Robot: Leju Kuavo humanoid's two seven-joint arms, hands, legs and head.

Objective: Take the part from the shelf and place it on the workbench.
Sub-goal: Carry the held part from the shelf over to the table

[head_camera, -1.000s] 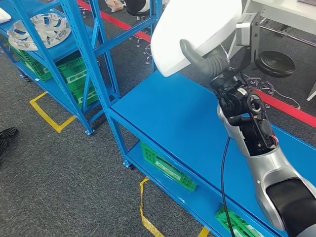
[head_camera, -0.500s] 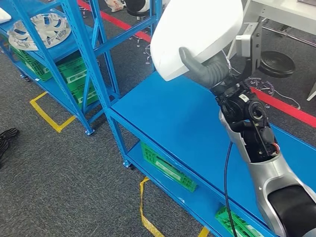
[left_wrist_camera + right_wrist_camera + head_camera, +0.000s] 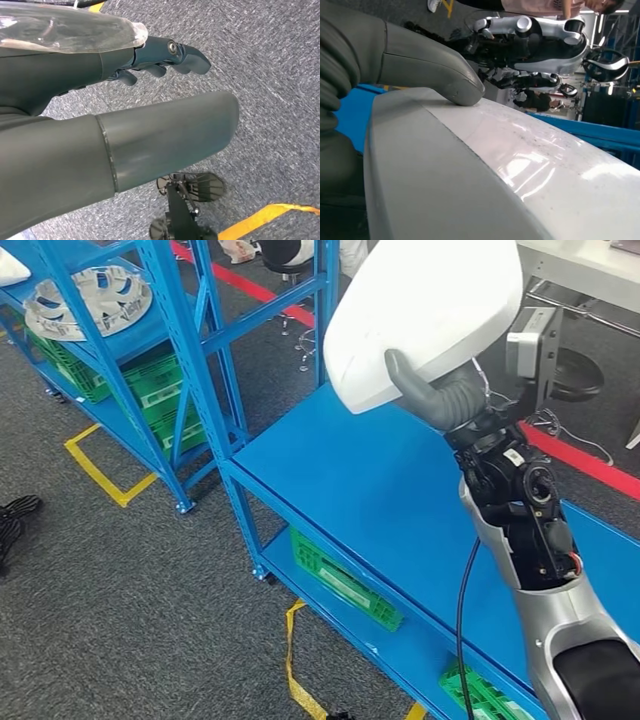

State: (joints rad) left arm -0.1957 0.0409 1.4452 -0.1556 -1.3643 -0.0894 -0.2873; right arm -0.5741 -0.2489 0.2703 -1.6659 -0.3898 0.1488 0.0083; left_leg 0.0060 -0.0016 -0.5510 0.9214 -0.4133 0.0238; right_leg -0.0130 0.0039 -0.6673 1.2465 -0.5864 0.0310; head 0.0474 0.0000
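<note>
White part (image 3: pixel 423 310) tilted in right hand (image 3: pixel 445 400)

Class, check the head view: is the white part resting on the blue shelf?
No, the right robot hand holds the white part above the blue shelf.

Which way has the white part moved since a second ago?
Yes: the white part, in the right hand, shifted right against the blue shelf upright, more than the view itself shifted.

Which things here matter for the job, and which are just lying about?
For the job:
white part, held in the right hand
blue shelf under it

Lying about:
green crates on the lower level
wheel cover on the far rack
yellow floor tape
</note>
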